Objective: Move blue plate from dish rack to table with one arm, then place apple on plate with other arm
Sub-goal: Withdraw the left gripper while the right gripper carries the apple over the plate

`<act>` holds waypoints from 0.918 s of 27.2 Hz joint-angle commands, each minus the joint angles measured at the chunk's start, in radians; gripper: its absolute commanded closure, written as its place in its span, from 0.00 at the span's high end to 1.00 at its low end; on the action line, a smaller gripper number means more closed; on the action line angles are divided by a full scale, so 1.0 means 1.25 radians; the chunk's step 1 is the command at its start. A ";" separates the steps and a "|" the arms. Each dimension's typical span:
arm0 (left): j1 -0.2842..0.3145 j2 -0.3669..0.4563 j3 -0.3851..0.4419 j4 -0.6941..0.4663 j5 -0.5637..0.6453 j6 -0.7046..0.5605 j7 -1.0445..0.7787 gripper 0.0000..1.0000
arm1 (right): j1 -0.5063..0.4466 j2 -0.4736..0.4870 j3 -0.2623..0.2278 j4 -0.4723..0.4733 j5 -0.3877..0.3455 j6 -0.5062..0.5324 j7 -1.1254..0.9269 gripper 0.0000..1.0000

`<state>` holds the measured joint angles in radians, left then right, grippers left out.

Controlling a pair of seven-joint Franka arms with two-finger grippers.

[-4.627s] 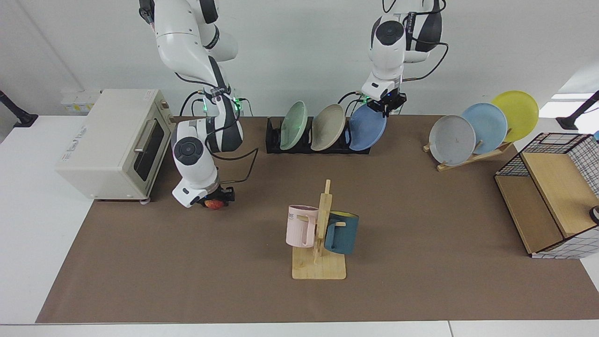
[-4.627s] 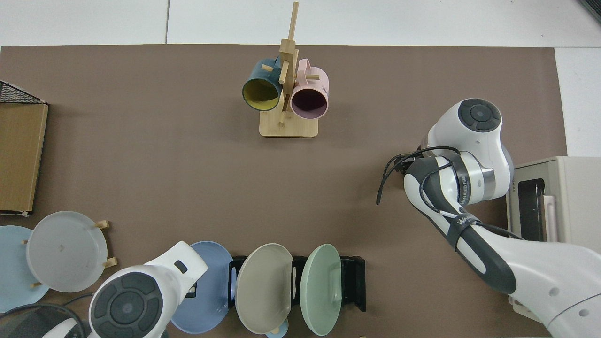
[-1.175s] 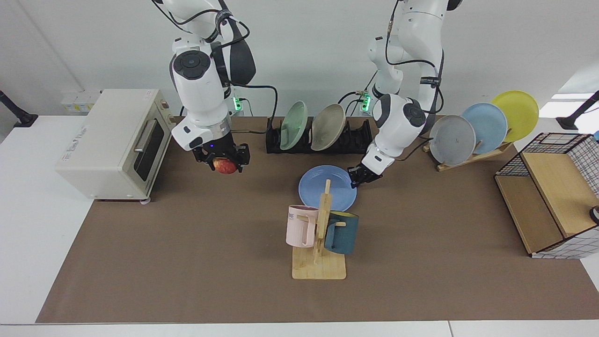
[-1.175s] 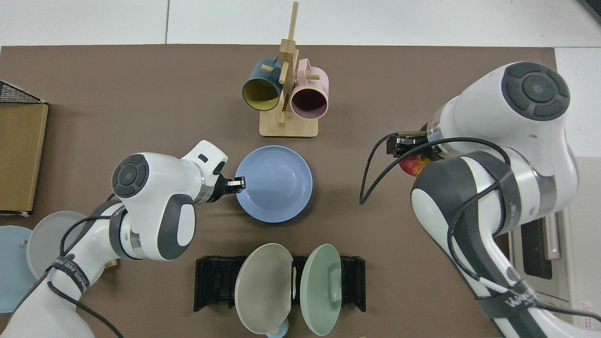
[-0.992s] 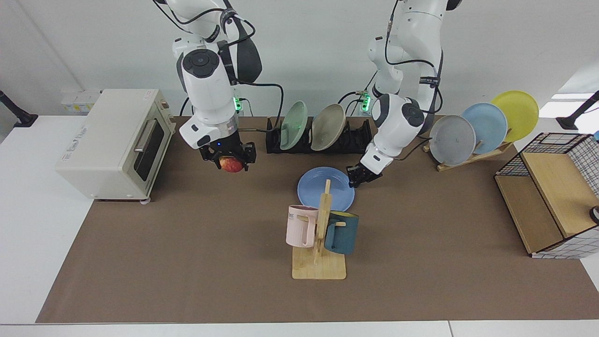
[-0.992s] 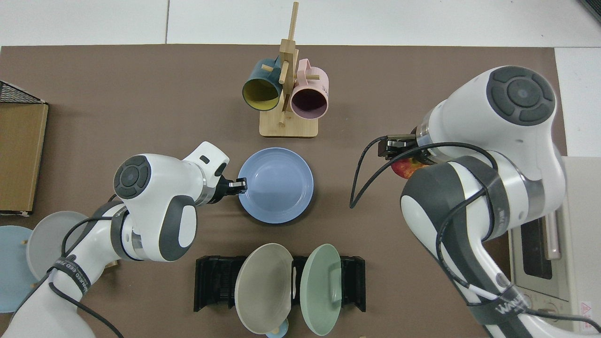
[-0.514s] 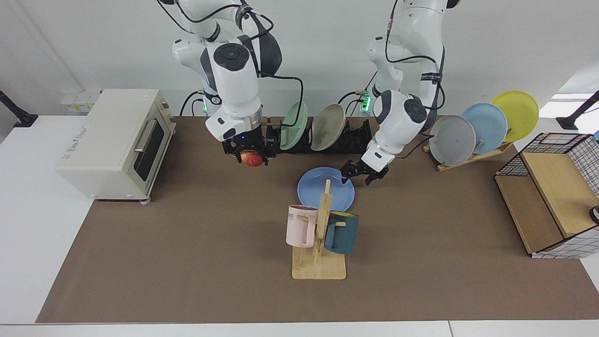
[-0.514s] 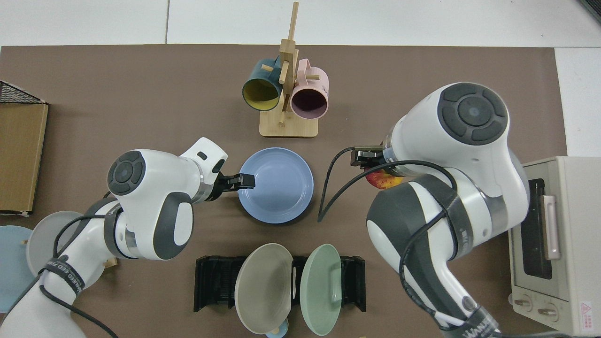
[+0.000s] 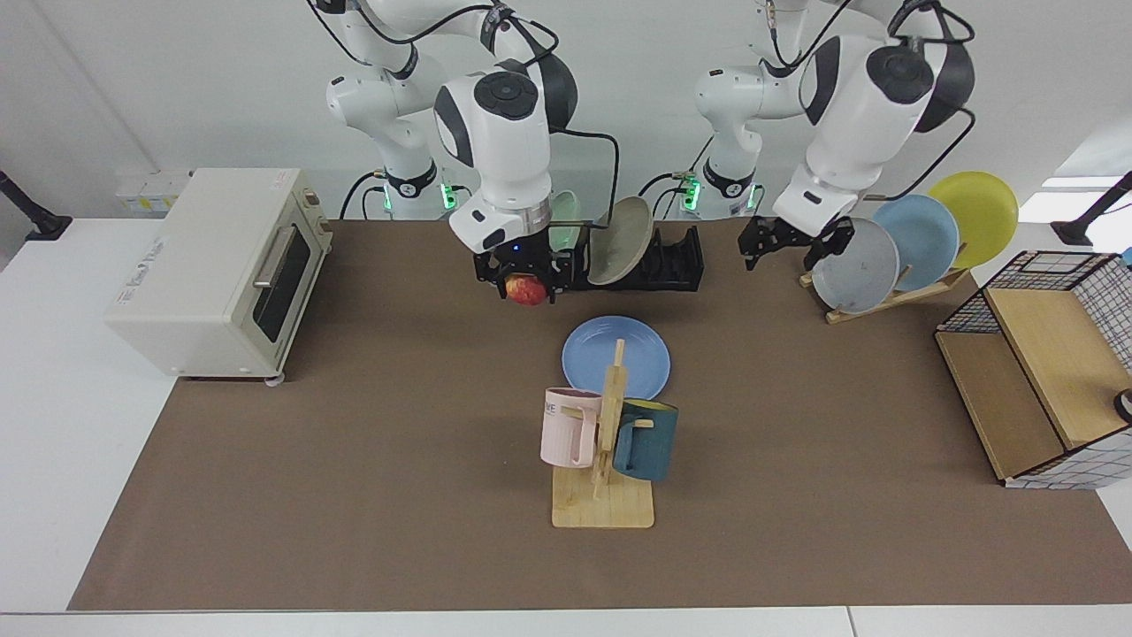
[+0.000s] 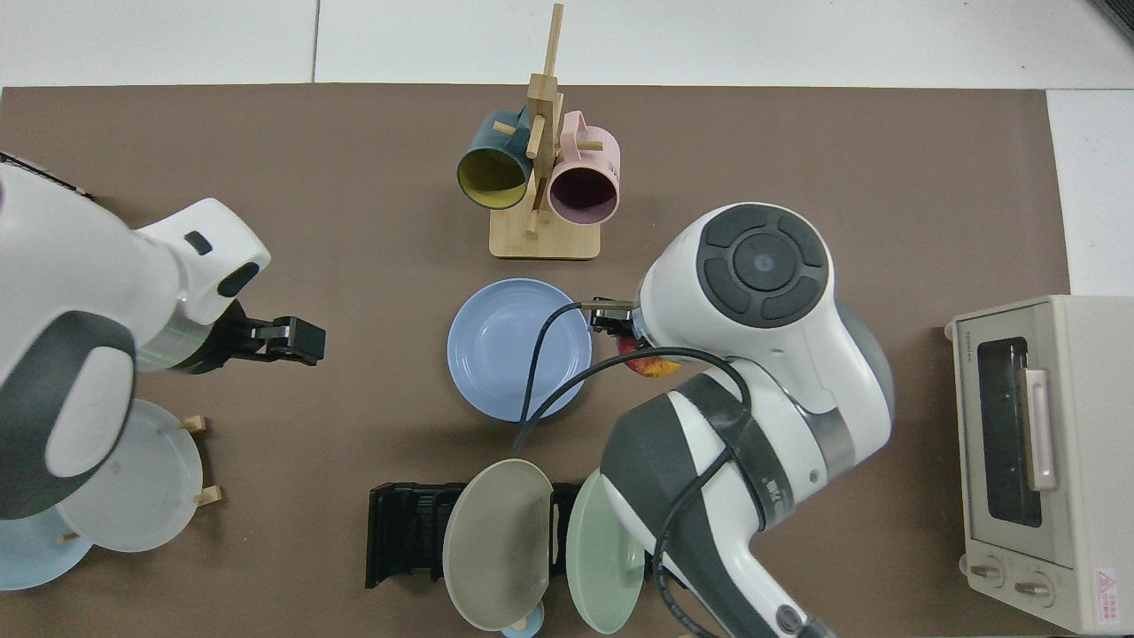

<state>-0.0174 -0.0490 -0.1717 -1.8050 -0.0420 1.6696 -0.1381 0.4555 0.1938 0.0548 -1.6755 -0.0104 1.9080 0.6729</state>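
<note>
The plate (image 9: 616, 356) lies flat on the table (image 9: 354, 495), just behind the mug stand (image 9: 603, 460). The right gripper (image 9: 525, 281) hangs above the mat beside the plate, fingers closed on the apple (image 9: 528, 289). The left gripper (image 9: 790, 241) is empty, fingers apart, raised near the wooden rack (image 9: 893, 287). To do this well, I'd carry the apple over the plate's middle, lower it until it rests, then let go so it doesn't roll.
</note>
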 commanded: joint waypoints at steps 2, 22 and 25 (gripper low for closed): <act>0.000 0.015 0.060 0.154 0.021 -0.161 0.071 1.00 | 0.031 0.099 -0.005 0.098 0.003 0.008 0.067 0.00; 0.000 0.015 0.096 0.234 0.021 -0.198 0.153 1.00 | 0.124 0.287 -0.008 0.159 0.003 0.162 0.197 0.00; 0.000 0.007 0.094 0.225 0.021 -0.210 0.149 1.00 | 0.120 0.295 -0.007 0.156 0.014 0.198 0.196 0.00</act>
<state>-0.0091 -0.0002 -0.0591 -1.4818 -0.0318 1.4315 0.0341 0.6105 0.5459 0.0453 -1.4976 -0.0107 2.1095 0.8984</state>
